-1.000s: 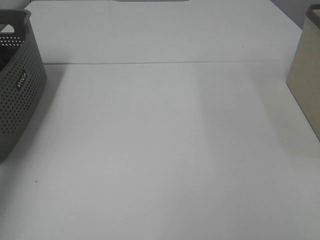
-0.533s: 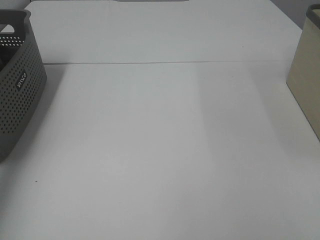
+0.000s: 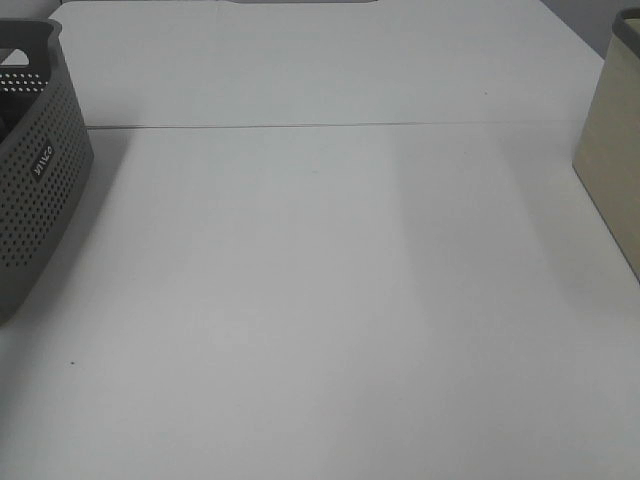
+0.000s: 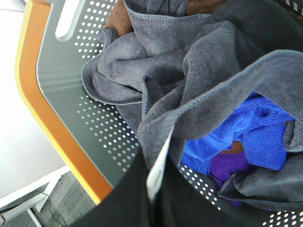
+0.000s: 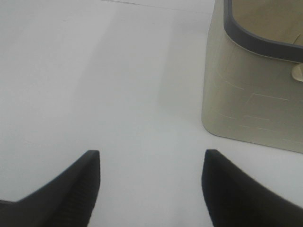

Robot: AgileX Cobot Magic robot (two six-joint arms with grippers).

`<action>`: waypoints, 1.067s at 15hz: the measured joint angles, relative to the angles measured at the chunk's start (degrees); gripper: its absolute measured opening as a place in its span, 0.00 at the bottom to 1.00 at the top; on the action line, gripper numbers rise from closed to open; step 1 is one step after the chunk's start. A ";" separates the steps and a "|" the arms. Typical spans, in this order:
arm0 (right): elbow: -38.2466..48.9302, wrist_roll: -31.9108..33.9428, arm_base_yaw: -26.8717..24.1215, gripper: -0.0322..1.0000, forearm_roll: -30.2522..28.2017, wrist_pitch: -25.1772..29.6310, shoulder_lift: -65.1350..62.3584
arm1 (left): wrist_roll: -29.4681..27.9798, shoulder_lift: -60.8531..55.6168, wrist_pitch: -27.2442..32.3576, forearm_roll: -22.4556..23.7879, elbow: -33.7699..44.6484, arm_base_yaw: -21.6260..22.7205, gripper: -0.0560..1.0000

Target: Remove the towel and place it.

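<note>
In the left wrist view the dark grey towel [image 4: 189,71] lies bunched inside the grey perforated basket [image 4: 80,113]. My left gripper [image 4: 158,163] is shut on a raised fold of the towel, its dark fingers coming in right at the hem. The exterior high view shows only a corner of the basket [image 3: 35,170] at the left edge, and no towel or gripper. My right gripper [image 5: 149,184] hangs open over the bare white table, its two dark fingers [image 5: 78,187] wide apart with nothing between them.
A blue cloth [image 4: 246,132], a purple cloth [image 4: 227,172] and a brown one [image 4: 116,21] lie under the towel in the basket. An orange edge [image 4: 40,104] runs outside the basket wall. A beige bin [image 5: 251,90] stands beside the right gripper, at the table's right edge [image 3: 612,150].
</note>
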 joint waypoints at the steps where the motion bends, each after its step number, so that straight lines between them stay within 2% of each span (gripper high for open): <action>1: 0.00 0.00 0.00 0.63 0.00 0.00 0.00 | 0.00 -0.97 -0.06 0.00 0.00 0.00 0.05; 4: 0.00 0.00 0.00 0.63 0.00 0.00 0.00 | 0.00 -5.04 -1.95 -0.92 0.00 0.00 0.05; 8: 0.00 0.00 0.00 0.63 0.00 0.00 0.00 | -1.72 -9.63 -2.92 -7.22 -0.80 0.00 0.05; 10: 0.00 0.00 0.00 0.63 0.00 0.00 0.00 | -3.72 -9.97 -1.38 -8.88 -4.64 -0.23 0.05; 13: 0.00 0.00 0.00 0.63 0.00 0.00 0.00 | -5.61 -10.03 4.47 -9.11 -12.38 -4.30 0.05; 16: 0.00 0.00 0.00 0.63 0.00 0.00 0.00 | -7.68 -10.08 8.54 -6.07 -18.91 -11.69 0.05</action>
